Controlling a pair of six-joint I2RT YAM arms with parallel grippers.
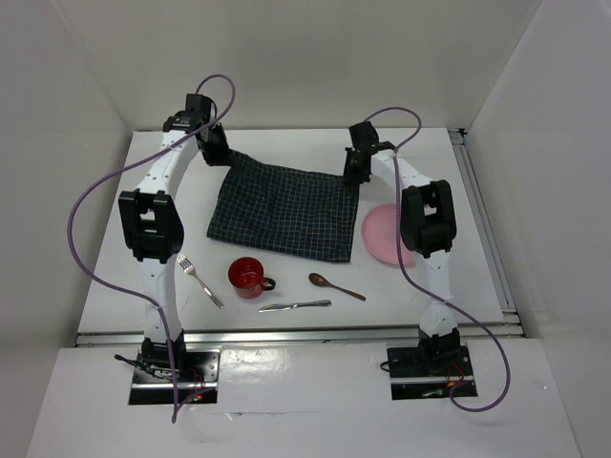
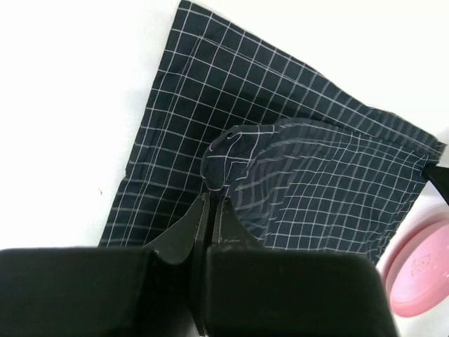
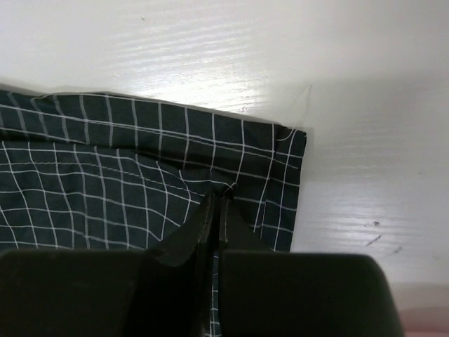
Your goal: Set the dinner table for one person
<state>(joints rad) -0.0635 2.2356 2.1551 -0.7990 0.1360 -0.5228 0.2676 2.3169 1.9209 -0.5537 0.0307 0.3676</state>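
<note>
left fingers pinched closed, right fingers likewise

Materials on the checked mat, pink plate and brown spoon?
checked mat: woven cloth, matte; it puckers into a soft fold.
pink plate: likely plastic, smooth with slight sheen.
brown spoon: looks wooden, dull brown, though too small to be sure.
</note>
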